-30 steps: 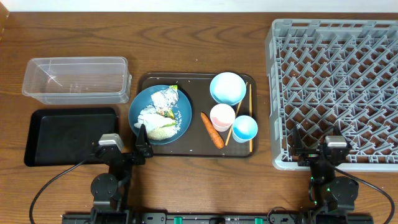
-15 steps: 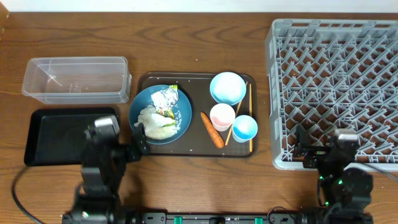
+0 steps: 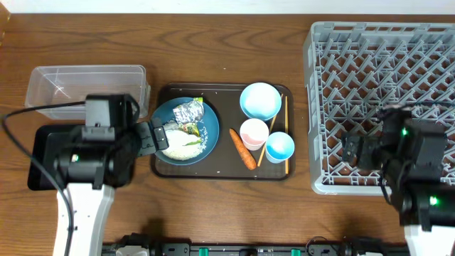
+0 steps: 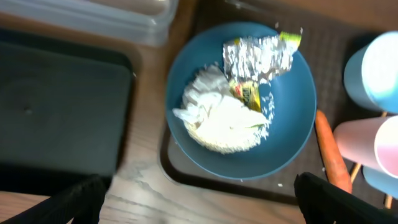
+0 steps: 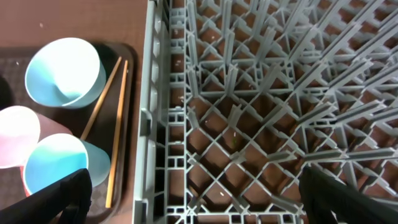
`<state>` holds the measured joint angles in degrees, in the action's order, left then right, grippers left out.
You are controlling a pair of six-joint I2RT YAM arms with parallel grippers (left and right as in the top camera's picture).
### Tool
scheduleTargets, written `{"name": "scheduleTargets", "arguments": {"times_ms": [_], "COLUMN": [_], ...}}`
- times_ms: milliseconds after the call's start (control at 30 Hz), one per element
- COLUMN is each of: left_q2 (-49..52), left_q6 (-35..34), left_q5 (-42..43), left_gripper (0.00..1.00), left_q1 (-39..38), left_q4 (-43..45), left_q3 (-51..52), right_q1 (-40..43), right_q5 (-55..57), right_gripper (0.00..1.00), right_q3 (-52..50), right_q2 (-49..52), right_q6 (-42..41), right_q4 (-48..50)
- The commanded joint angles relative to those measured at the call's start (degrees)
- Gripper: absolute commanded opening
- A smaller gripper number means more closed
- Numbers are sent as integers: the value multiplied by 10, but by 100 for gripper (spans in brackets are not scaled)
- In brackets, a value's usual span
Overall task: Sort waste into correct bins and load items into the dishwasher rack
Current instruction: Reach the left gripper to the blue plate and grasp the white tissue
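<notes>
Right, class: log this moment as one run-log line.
left gripper: open, empty, by plate | right gripper: open, empty, over rack | foil, rice on plate | carrot on tray | nothing sorted or loaded yet

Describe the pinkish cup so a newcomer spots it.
Find the dark-brown serving tray mid-table, left of the grey rack. Three round vessels sit on its right half. The pinkish-white cup is the middle one, the only one not blue, between the light-blue bowl and the small light-blue cup.

Tabletop: brown wood grain, smooth.
Tub: clear glossy plastic.
Black tray: matt.
Serving tray: dark, rough-textured.
Foil: crinkled, shiny metal.
Plate: smooth, slight sheen.
Rack: grey matt plastic.
Chopsticks: bare wood.
</notes>
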<state>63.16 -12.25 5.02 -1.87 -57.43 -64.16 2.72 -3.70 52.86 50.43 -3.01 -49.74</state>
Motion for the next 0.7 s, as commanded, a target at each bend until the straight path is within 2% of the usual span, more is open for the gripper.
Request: {"name": "scheduleTargets", "arguments": {"times_ms": [0,133,500,667], "left_q2": [24,58,186,257], "left_q6": [-8,-20,-20,-20], "left_q5": [41,65,59,59], "left_gripper": [98,98,100,92], "left_q1": [1,1,-42,-52], "left_q4": [-4,14,84,103], "left_q3": [-9,-9,-9,-9], "right_q1": [-5,-5,-5,-5], "right_q5": [-10,-13,-13,-13], "right_gripper": [99,99,99,99], "right_q3": [15,15,15,15], "right_q2": [23,41,43,43], "right_q6": [0,0,-2,-2], "right_q4": [-7,-9,-9,-9]}}
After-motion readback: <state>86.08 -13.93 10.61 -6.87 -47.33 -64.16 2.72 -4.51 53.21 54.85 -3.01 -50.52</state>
